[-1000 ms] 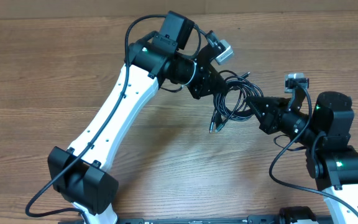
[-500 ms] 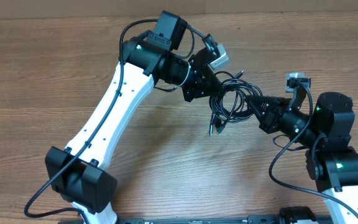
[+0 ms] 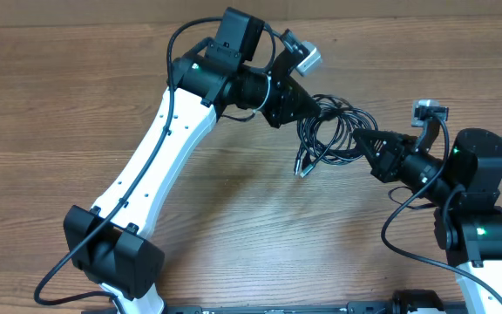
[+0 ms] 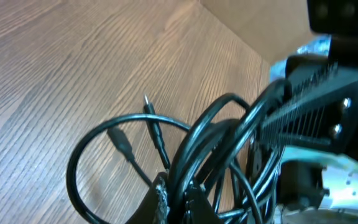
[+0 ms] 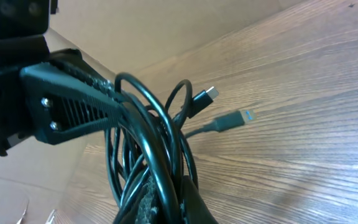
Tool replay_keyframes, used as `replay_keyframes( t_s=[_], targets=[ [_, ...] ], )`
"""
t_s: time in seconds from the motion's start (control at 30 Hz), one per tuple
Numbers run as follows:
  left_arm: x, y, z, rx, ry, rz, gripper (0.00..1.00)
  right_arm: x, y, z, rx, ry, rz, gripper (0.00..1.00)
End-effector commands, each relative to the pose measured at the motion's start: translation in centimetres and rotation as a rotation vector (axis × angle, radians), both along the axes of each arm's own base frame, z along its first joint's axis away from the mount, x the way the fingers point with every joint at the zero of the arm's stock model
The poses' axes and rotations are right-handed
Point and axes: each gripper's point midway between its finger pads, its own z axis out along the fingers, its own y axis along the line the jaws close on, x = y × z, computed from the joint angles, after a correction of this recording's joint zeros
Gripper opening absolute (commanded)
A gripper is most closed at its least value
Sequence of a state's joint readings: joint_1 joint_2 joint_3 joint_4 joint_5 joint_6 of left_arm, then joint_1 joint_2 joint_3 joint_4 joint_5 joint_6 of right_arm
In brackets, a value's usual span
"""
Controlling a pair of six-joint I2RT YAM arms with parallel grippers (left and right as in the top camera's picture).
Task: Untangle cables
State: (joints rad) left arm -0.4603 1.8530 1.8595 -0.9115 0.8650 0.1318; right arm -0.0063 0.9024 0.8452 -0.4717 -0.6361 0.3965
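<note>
The cables (image 3: 329,133) are a tangled bundle of thin black looped cords held above the table between both arms. Loose plug ends hang at the lower left of the bundle (image 3: 301,168). My left gripper (image 3: 318,108) is shut on the bundle's upper left side; its wrist view shows the cables (image 4: 185,155) pinched between its fingers (image 4: 178,198). My right gripper (image 3: 362,142) is shut on the bundle's right side; its wrist view shows the cables (image 5: 145,134) between its fingers (image 5: 166,199), with two plug ends (image 5: 229,119) sticking out.
The wooden table (image 3: 77,113) spreads around both arms. A cardboard wall (image 5: 166,25) stands at the table's far edge. The left arm's white link (image 3: 159,166) crosses the table's left middle.
My left gripper has shifted slightly up, and my right gripper has moved slightly right.
</note>
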Motion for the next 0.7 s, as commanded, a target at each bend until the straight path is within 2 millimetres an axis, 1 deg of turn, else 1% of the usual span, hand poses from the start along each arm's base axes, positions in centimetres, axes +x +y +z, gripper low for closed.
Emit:
replay_keyframes(
  t_s=[0.0, 0.03, 0.17, 0.27, 0.43, 0.5, 0.53, 0.57, 0.6, 0.63, 0.67],
  targets=[
    [2.7, 2.5, 2.8, -0.034, -0.028, 0.136, 0.04, 0.1, -1.3, 0.5, -0.019, -0.004, -0.059, 0.04],
    [2.5, 2.2, 3.3, -0.062, -0.035, 0.115, 0.04, 0.0, -1.3, 0.3, -0.021, 0.002, -0.058, 0.04],
    [2.5, 1.8, 4.2, -0.103, -0.044, 0.098, 0.04, -0.1, -1.2, 0.0, -0.021, 0.019, -0.058, 0.04],
    [3.1, 1.6, 4.9, -0.131, -0.037, 0.124, 0.04, -0.5, -1.2, -0.6, -0.021, 0.049, -0.057, 0.03],
    [4.3, 1.1, 6.8, -0.198, -0.052, 0.163, 0.04, -1.0, -1.2, -1.4, -0.027, 0.091, -0.054, 0.04],
    [4.5, 0.9, 7.3, -0.215, -0.069, 0.159, 0.04, -1.0, -1.2, -1.5, -0.040, 0.085, -0.045, 0.04],
    [4.4, 0.8, 7.3, -0.218, -0.079, 0.150, 0.04, -1.0, -1.2, -1.5, -0.048, 0.079, -0.041, 0.09],
    [4.4, 0.9, 7.3, -0.214, -0.087, 0.145, 0.04, -1.0, -1.2, -1.5, -0.060, 0.067, -0.035, 0.24],
    [4.3, 0.9, 7.1, -0.208, -0.096, 0.138, 0.04, -1.0, -1.2, -1.4, -0.064, 0.060, -0.032, 0.41],
    [4.2, 1.0, 6.9, -0.198, -0.107, 0.128, 0.04, -1.0, -1.2, -1.3, -0.068, 0.054, -0.029, 0.53],
    [4.1, 1.1, 6.6, -0.188, -0.117, 0.118, 0.04, -0.9, -1.2, -1.2, -0.079, 0.039, -0.024, 0.58]
  ],
)
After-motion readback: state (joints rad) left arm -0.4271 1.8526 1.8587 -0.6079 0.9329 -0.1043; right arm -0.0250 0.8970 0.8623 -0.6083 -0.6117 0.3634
